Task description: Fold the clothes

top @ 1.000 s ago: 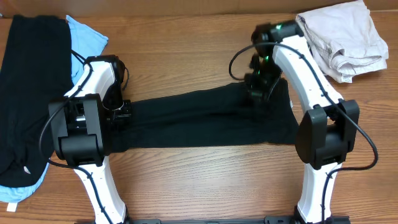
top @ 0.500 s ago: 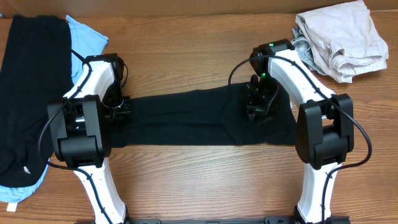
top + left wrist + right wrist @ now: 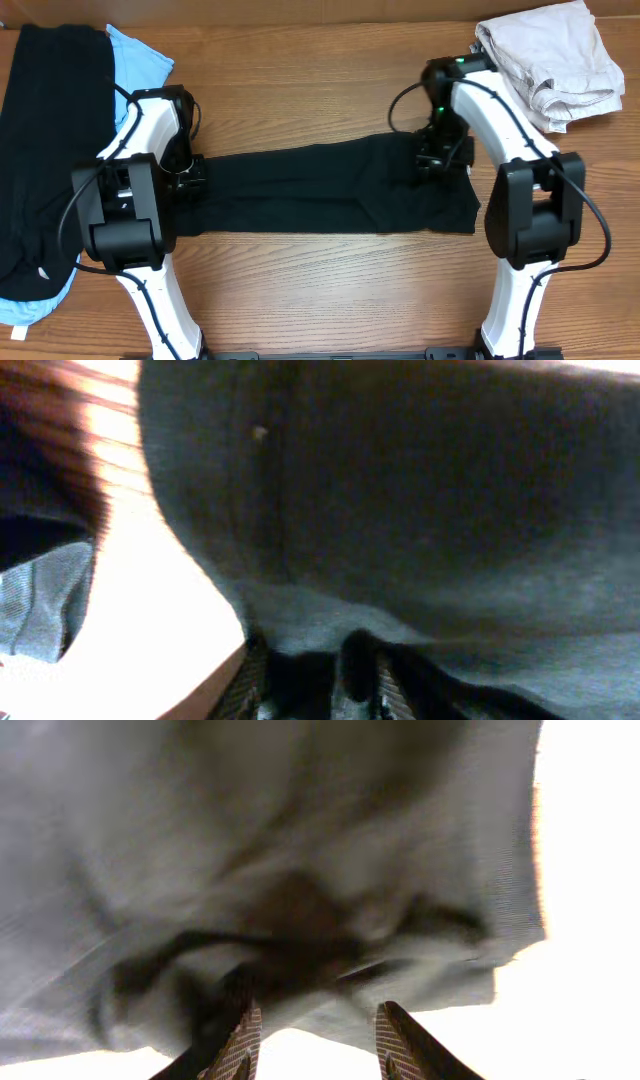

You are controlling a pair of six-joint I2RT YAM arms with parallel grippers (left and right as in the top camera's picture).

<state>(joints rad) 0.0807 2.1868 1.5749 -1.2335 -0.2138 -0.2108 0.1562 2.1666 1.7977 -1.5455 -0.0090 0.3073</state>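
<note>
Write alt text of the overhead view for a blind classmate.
A black garment, folded into a long band, lies across a wooden table, with the left gripper and right gripper at its ends. Other clothes are heaped far left and far right.

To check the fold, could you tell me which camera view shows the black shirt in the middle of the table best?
The overhead view: the black shirt lies whole there, a long folded strip. The left wrist view gives only a blurred end of it; the right wrist view, rumpled cloth above its fingers.
</note>
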